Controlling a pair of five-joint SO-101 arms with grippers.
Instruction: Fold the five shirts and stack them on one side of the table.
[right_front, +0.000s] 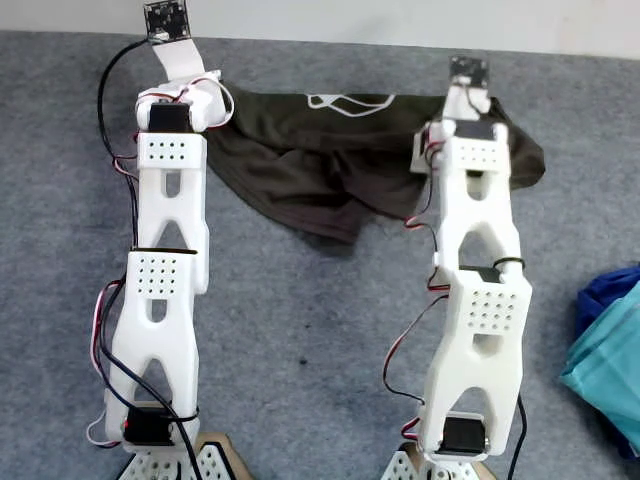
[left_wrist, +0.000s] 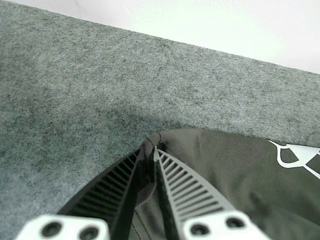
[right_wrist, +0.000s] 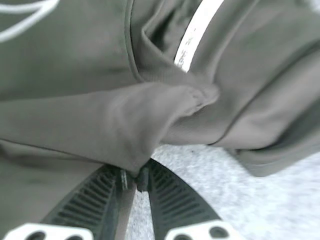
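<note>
Two white arms stretch side by side toward the far edge of the grey table in the high view. The left arm reaches one end of a dark shirt and the right arm reaches the other end. The dark shirt lies crumpled along the table's far side between the two wrists, with a white print showing near its far hem. Well apart from it, at the table's right edge, a blue shirt and a teal shirt lie bunched together, touching each other. In the left wrist view, the left gripper is clenched on a corner of the dark shirt. A small tuft of cloth pokes up between the ribbed fingertips, bare grey table lies beyond them, and a pale wall rises past the table's edge. In the right wrist view, the right gripper is likewise clenched, pinching a fold of the dark shirt that is drawn taut from the tips. A white label shows inside the collar farther off, and a patch of table shows beside the fingers.
</note>
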